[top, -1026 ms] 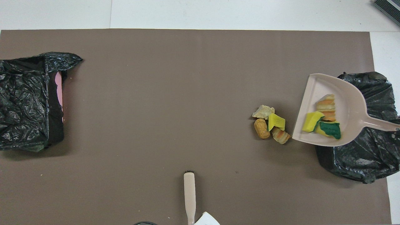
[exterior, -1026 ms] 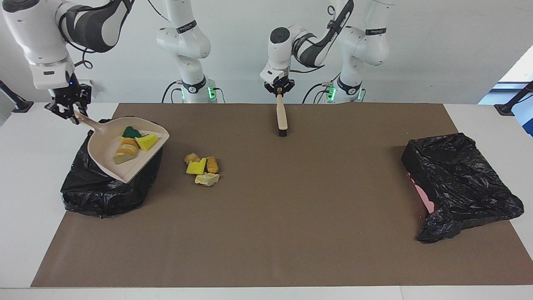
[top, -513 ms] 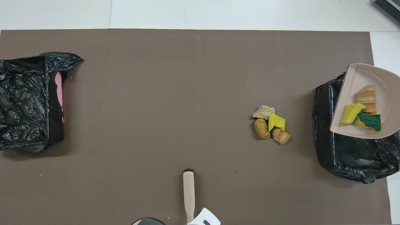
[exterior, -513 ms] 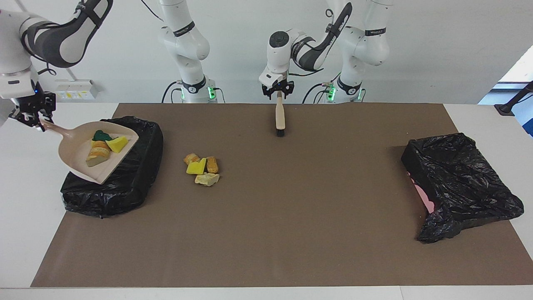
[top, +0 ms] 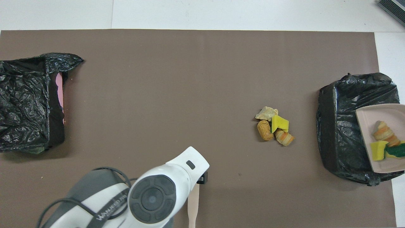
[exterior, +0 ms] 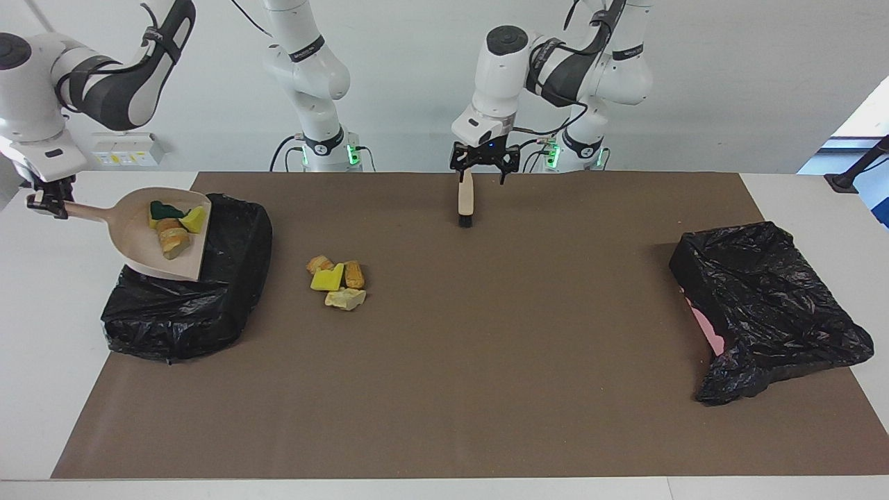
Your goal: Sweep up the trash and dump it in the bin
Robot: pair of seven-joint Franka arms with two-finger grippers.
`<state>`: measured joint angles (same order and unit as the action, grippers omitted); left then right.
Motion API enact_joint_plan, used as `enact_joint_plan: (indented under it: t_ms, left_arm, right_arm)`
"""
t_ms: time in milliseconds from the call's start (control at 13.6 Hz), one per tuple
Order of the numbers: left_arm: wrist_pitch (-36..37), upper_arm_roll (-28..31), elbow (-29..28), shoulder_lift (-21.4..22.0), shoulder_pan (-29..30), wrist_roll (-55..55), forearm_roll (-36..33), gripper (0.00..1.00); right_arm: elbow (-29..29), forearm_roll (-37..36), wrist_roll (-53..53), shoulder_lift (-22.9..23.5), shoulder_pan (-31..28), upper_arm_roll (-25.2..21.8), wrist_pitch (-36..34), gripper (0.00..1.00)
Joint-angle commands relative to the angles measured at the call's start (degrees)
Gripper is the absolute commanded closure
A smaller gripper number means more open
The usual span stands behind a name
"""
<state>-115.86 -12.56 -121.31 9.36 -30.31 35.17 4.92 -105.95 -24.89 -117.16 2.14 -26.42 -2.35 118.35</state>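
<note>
Dustpan [exterior: 156, 239] handle clamped in right gripper [exterior: 47, 203] fingers over the bin [exterior: 184, 298], carrying trash [exterior: 170, 226]; four chunks [exterior: 337, 278] on open desk [exterior: 444, 361]; left gripper [exterior: 479, 167] fingers spread above the brush [exterior: 464, 201].

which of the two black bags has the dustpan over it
The bag at the right arm's end of the table; the dustpan hangs over it. The other bag has nothing above.
</note>
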Motion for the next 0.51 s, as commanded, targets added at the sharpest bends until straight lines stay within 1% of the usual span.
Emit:
enact_joint_plan:
  t_ms: [0, 73, 220, 366, 440]
  left_arm:
    - [7.64, -0.71, 9.83, -2.41, 7.09, -9.04, -2.36, 0.00]
    - [10.54, -0.54, 13.78, -3.72, 8.68, -10.90, -3.42, 0.00]
    - [14.59, -0.36, 19.59, -5.66, 12.54, -14.50, -4.22, 0.00]
    - [17.14, -0.36, 24.60, -6.19, 16.41, -18.46, -4.13, 0.00]
    - [18.99, -0.27, 26.02, -6.11, 18.08, -20.56, -4.13, 0.00]
  right_arm:
    - [-0.48, -4.10, -1.23, -1.25, 2.15, 0.33, -0.92, 1.00]
    - [-0.31, -5.68, -0.19, -1.87, 3.81, 0.33, -2.15, 1.00]
    - [-0.83, -11.29, 5.51, -3.71, 6.37, 0.33, -3.65, 1.00]
    - [-1.45, -12.99, 7.21, -3.98, 7.35, 0.42, -4.18, 1.00]
    - [-1.71, -13.60, 7.47, -4.24, 7.78, 0.42, -4.00, 1.00]
